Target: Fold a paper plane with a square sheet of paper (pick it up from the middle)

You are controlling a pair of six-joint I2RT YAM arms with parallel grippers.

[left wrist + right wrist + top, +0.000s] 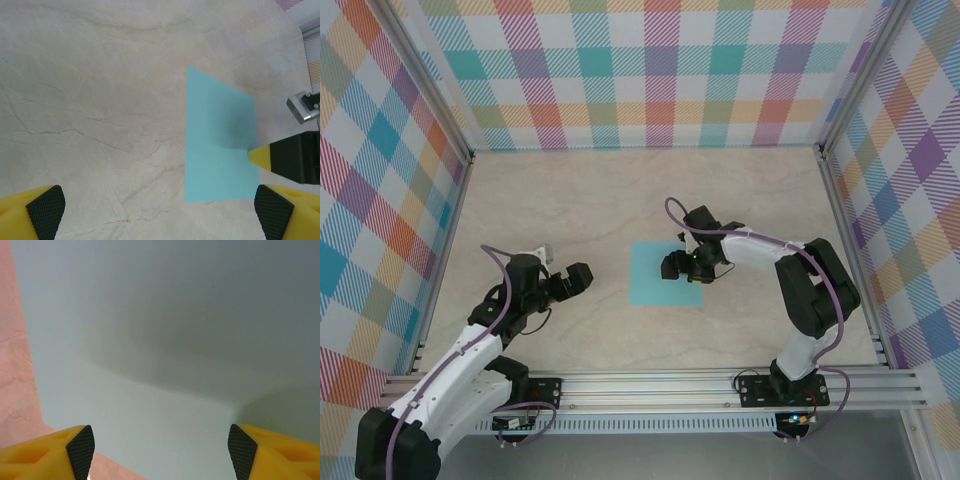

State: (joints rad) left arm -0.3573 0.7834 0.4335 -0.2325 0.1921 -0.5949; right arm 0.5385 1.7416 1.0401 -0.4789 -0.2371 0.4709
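The square sheet of paper (653, 278) is turquoise and lies flat and unfolded on the marble table, near its middle. My right gripper (684, 266) hangs low over the sheet's right part, pointing down, jaws open with nothing between them. In the right wrist view the sheet (165, 365) spreads under the open right gripper (162, 450), shaded by the arm. My left gripper (582, 277) stands open to the left of the sheet, apart from it. In the left wrist view the sheet (220, 145) lies ahead and to the right of the left gripper (160, 210). The paper plane is out of view.
The marble table (570, 200) is walled by checked panels (640, 70) at the back and both sides. An aluminium rail (660, 385) runs along the near edge by the arm bases. A yellow fingertip (260, 156) of the right gripper touches the sheet's edge in the left wrist view.
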